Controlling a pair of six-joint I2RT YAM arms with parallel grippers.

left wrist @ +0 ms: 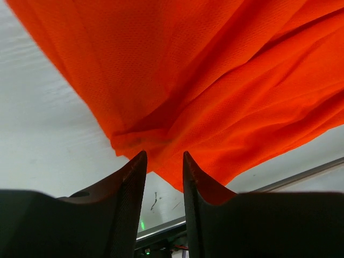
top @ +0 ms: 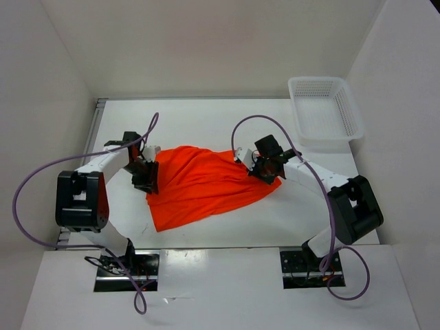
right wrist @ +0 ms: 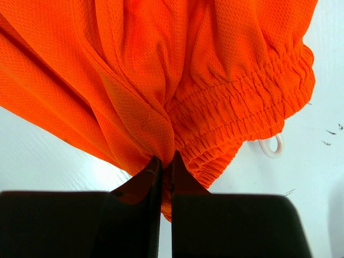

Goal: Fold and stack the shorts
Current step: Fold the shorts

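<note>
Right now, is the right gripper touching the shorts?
Touching. The right wrist view shows the right gripper pinching a fold of the shorts between its fingers.

The shorts [top: 203, 185] lie spread on the table [top: 206, 124] at its centre, between the two arms. The left gripper [top: 146, 177] sits at the garment's left edge. The right gripper [top: 261, 172] is at its right edge by the waistband, with fabric caught between its fingers. The mesh basket [top: 323, 110] stands at the table's far right corner, well apart from the shorts.
</note>
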